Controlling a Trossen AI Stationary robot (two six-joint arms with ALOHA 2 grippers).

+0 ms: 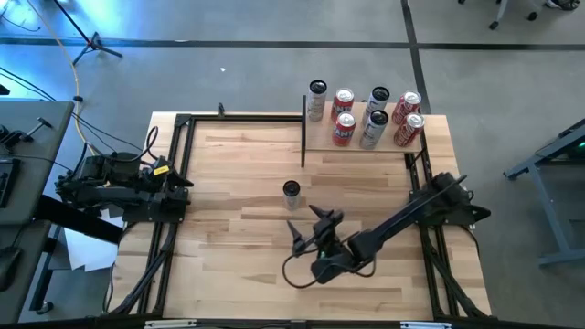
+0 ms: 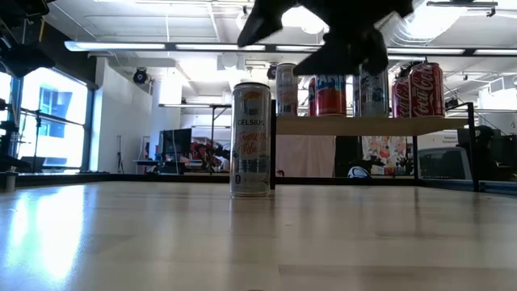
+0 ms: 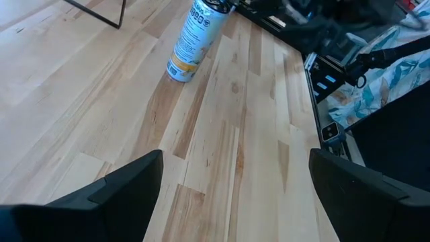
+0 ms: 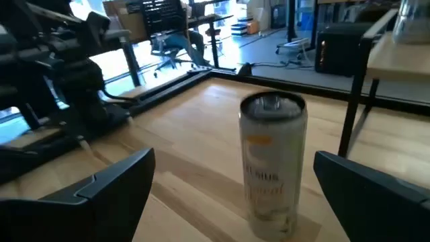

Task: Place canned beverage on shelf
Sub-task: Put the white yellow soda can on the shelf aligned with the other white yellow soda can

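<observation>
A tall white Celsius can stands upright on its base on the plank tabletop, near the middle. My right gripper is open, a little nearer the front edge than the can and pointing at it, touching nothing. The shelf, a pale board on black uprights, stands at the far right and carries several cans. My left gripper waits open at the table's left edge, with the can far ahead of it.
Several red and silver cans crowd the shelf board. Black frame rails run along the table's left and right sides. Bare planks lie between the can and the left arm. A grey side table stands to the left.
</observation>
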